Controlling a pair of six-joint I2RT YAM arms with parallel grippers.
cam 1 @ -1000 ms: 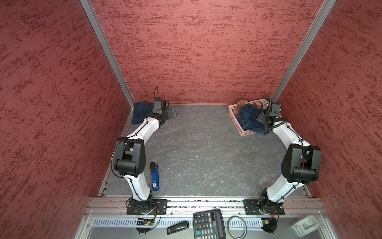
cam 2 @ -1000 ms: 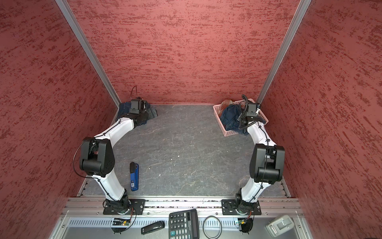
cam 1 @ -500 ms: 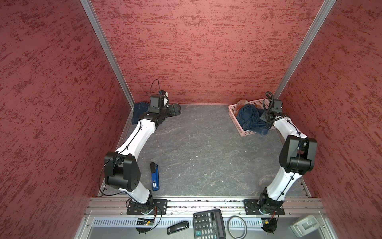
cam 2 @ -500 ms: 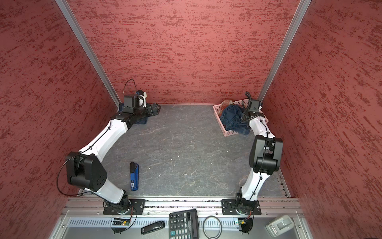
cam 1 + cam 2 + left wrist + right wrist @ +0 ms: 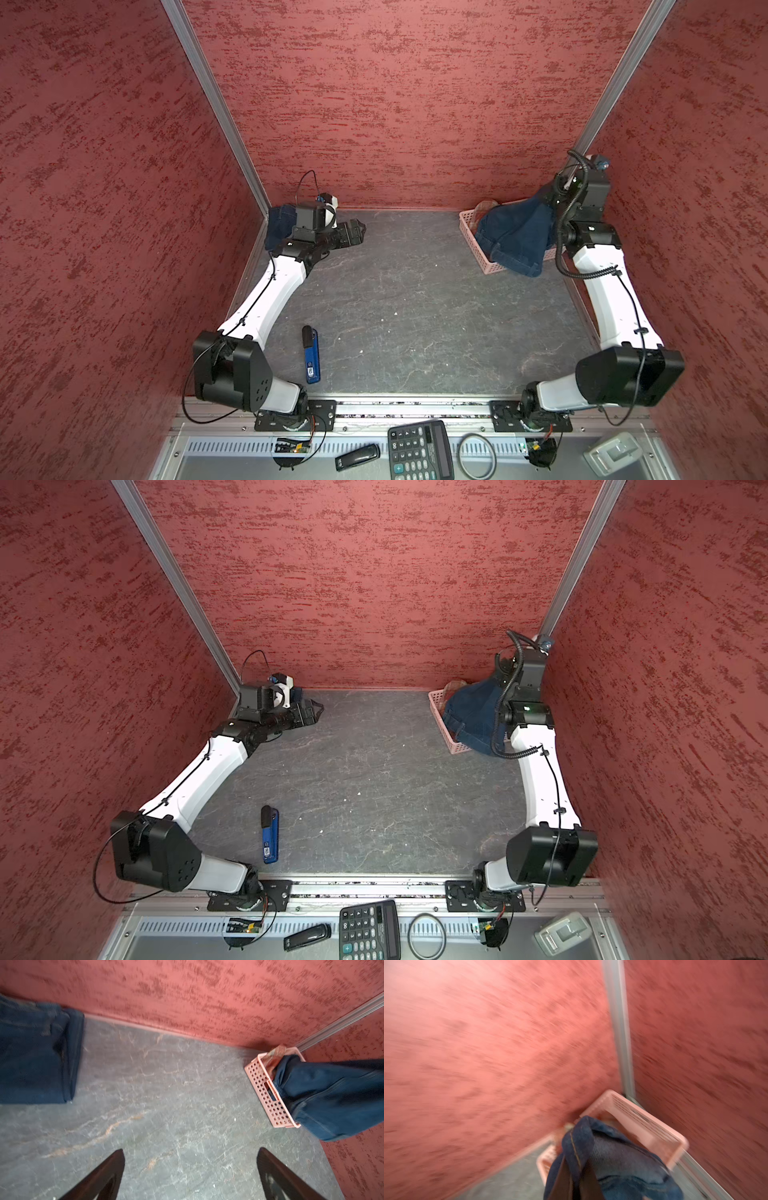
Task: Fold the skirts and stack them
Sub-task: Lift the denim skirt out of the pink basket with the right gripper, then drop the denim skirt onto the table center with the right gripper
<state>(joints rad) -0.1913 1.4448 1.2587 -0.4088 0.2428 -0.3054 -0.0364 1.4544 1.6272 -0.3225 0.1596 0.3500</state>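
Observation:
A dark blue denim skirt (image 5: 515, 237) (image 5: 473, 717) (image 5: 332, 1095) hangs half out of the pink basket (image 5: 473, 241) (image 5: 442, 725) (image 5: 266, 1093) at the back right. My right gripper (image 5: 546, 198) (image 5: 576, 1159) is shut on its top fold (image 5: 581, 1138), raised near the back right corner. A rust-red plaid skirt (image 5: 486, 206) (image 5: 455, 685) (image 5: 275, 1057) peeks out of the basket behind it. A second denim skirt (image 5: 280, 224) (image 5: 35, 1053) lies folded in the back left corner. My left gripper (image 5: 355, 232) (image 5: 313, 712) (image 5: 191, 1151) is open and empty, just to its right.
A blue and black device (image 5: 311, 353) (image 5: 270, 833) lies on the grey table near the front left. Red walls close in the table on three sides. A calculator (image 5: 419, 453), a ring and small devices sit on the front shelf.
The right gripper has shut on the denim skirt in the basket and lifted it toward the back corner. The left gripper has swung away from the folded skirt, staying open.

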